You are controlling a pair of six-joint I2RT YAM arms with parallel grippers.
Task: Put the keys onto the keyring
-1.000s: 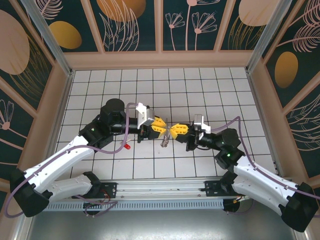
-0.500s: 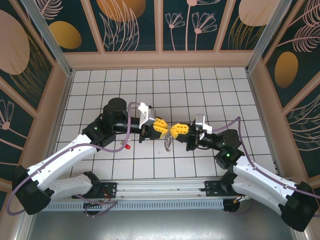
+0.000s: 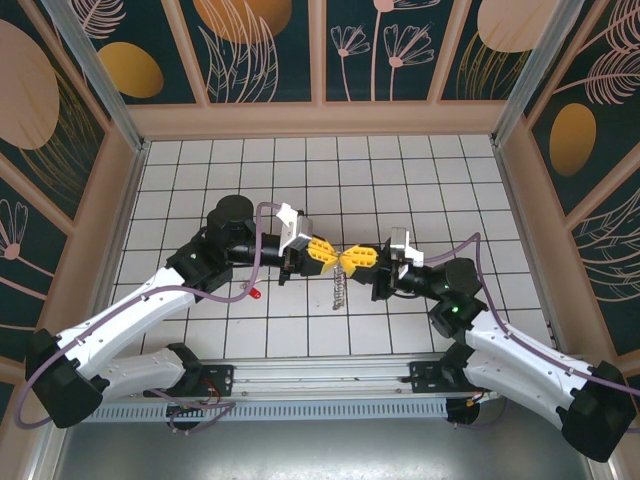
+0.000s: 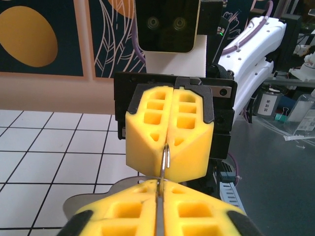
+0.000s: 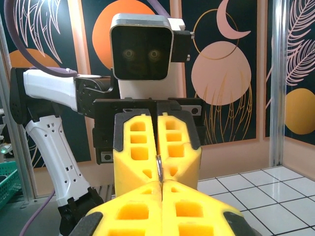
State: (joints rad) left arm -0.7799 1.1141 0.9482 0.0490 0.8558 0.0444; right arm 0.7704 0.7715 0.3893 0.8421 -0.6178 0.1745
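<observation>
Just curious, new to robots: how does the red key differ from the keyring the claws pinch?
The key lies on the table, untouched; the keyring is held up, pinched by the left gripper and right gripper. The key has a red head; the keyring looks silver. Both are small.

Left hand (image 4: 158, 189) pads – matt yellow plastic, moulded; keyring (image 4: 166, 156) wire – bright polished metal; worktop (image 3: 400, 170) smooth white grid, slight sheen.

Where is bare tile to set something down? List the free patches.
Free: far tile rows between back wall and arms; near tiles between the arm bases; tiles along the right wall. Crowded: centre, where left gripper and right gripper clamp the keyring; the key lies beside the left arm.
</observation>
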